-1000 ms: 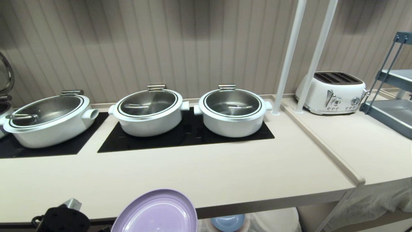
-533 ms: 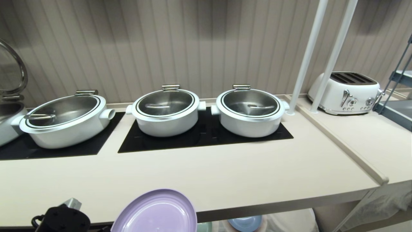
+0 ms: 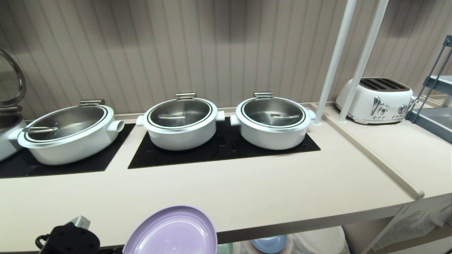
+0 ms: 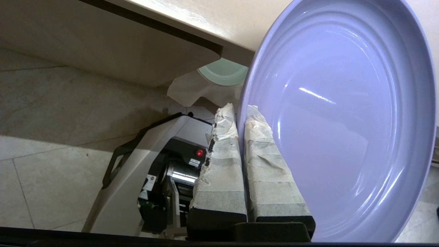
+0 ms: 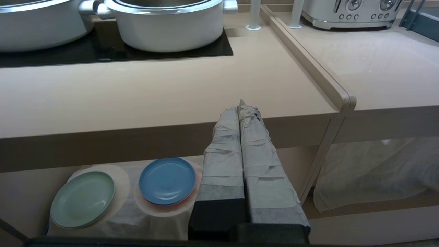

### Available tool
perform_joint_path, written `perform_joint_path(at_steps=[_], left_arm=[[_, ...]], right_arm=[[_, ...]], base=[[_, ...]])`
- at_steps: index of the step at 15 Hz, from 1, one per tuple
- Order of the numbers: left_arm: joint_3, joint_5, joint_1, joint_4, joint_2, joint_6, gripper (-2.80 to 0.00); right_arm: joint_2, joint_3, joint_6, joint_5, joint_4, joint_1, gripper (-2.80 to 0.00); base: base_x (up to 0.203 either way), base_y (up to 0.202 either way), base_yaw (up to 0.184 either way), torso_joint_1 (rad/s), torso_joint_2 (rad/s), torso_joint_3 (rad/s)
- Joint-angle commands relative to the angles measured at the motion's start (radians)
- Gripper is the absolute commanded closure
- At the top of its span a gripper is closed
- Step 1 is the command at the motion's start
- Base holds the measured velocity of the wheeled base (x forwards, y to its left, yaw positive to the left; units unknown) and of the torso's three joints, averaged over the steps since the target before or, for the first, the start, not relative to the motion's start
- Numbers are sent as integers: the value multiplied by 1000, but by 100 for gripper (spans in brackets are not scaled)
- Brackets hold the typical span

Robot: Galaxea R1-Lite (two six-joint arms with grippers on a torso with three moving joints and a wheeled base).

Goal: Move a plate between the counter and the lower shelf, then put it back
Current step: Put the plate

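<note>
Moved: camera view only; round lavender plate (image 3: 171, 233) unchanged in grip.
Left gripper (image 4: 240, 111): clamped on plate rim, before beige counter (image 3: 247, 190) edge.
Right gripper (image 5: 241, 106): closed, empty.

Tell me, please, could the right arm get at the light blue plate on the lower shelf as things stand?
Probably yes: the right gripper, shut and empty, hangs before the counter edge, and the light blue plate lies uncovered below.

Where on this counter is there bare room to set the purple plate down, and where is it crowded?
The counter is bare between the black cooktop panels and its front edge, right to the raised divider. The back is crowded with three white pots. The left gripper holds the plate.
</note>
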Motion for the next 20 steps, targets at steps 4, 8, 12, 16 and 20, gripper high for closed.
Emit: perform_joint_path(at_steps=[4,8,12,16,20], left_arm=[[-17,7,16,-3,1,-5,0],[-58,32,81,0,5,0,0],[-57,49,96,30,-2,9,0],[-116,46,123,49,44,14,0],[-218,47,189,50,144,17,0]], right_arm=[[0,0,0,-1,0,0,0],[0,0,0,1,0,0,0],[0,0,0,0,0,0,0],[0,0,0,-1,0,-1,0],[0,0,0,0,0,0,0]], base=[[0,0,0,0,0,0],[0,0,0,0,0,0],[0,0,0,0,0,0],[0,0,0,0,0,0],[0,0,0,0,0,0]])
